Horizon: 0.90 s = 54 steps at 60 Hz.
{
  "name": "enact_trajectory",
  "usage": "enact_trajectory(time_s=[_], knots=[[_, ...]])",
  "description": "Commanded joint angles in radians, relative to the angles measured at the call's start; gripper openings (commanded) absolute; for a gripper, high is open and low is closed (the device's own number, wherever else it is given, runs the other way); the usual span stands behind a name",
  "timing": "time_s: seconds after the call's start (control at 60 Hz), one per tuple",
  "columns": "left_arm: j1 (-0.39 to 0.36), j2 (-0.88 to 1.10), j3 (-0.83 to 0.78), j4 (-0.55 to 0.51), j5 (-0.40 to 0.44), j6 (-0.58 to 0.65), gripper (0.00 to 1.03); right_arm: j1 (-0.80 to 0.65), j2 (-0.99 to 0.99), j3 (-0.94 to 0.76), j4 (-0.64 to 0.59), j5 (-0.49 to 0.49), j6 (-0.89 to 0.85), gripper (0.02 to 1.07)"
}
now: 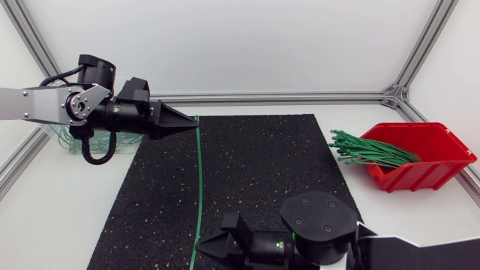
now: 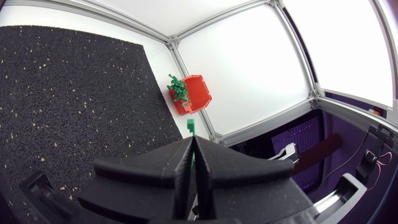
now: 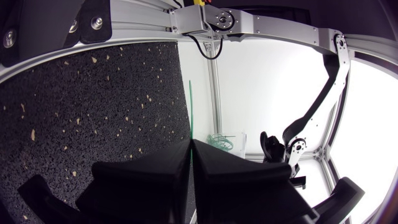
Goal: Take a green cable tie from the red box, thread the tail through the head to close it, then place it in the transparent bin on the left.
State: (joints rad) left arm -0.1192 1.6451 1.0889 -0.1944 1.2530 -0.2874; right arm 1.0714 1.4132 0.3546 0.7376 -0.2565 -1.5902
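Right end effector (image 1: 198,247), left end effector (image 1: 196,124), both pinching green cable tie (image 1: 200,180) over black mat (image 1: 262,165)

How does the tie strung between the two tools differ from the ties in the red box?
Count: the held tie is single, while the boxed ties are a bundle.
Pose: the held tie runs straight across the mat, pinched by the left tool at one end and the right tool near the other. The boxed ties lie loose, with their heads fanning out past the rim of the red box.
Shared: both are green, and none looks looped shut.
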Motion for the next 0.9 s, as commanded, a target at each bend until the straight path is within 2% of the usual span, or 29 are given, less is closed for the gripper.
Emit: enact_trajectory(time_s=[0.0, 0.183, 0.483, 0.75, 0.883], knots=[[-0.008, -0.033, -0.026, -0.011, 0.019, 0.017, 0.04, -0.004, -0.014, 0.021, 0.011, 0.011, 0.084, 0.08], [-0.013, -0.062, -0.043, -0.011, 0.016, 0.022, 0.04, -0.019, -0.04, 0.044, -0.01, 0.005, 0.266, 0.08], [-0.051, -0.123, -0.081, -0.01, -0.009, 0.044, 0.04, -0.088, -0.128, 0.112, -0.175, -0.052, 0.625, 0.08], [-0.088, -0.196, -0.141, 0.01, -0.052, 0.073, 0.04, -0.208, -0.221, 0.228, -0.411, -0.233, 0.963, 0.08], [-0.102, -0.251, -0.175, 0.024, -0.061, 0.073, 0.04, -0.261, -0.258, 0.325, -0.592, -0.352, 1.128, 0.08]])
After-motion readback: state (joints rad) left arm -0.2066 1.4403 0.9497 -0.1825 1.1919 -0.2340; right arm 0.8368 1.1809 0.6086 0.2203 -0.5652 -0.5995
